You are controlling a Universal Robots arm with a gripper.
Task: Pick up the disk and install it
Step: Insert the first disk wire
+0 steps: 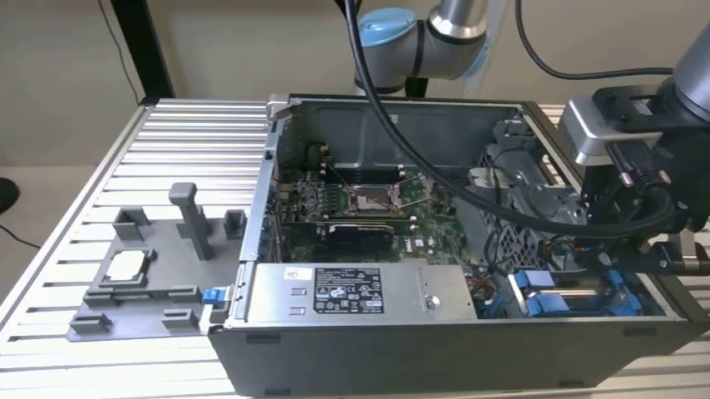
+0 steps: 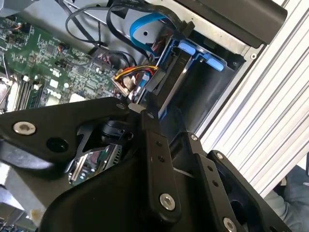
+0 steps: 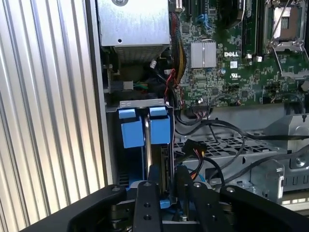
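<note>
The disk [image 3: 161, 159] stands on edge in the drive bay at the front corner of the open computer case [image 1: 444, 349], on the exterior view's right. Its silver edge runs between blue carrier tabs [image 3: 159, 128]. In the second wrist view the disk [image 2: 176, 84] slants down into the blue-framed bay. My gripper [image 3: 166, 181] sits at the disk's near end, one black finger [image 3: 147, 198] on each side of it, shut on it. In the exterior view the gripper [image 1: 608, 270] hangs over the blue carriers [image 1: 577, 301].
A grey labelled power-supply box [image 1: 344, 291] lies beside the bay, and the green motherboard [image 1: 367, 208] is behind it. Loose cables [image 3: 193, 145] crowd the bay's inner side. A grey fixture [image 1: 145, 283] holding a small silver chip [image 1: 125, 264] rests on the slatted table [image 1: 166, 141].
</note>
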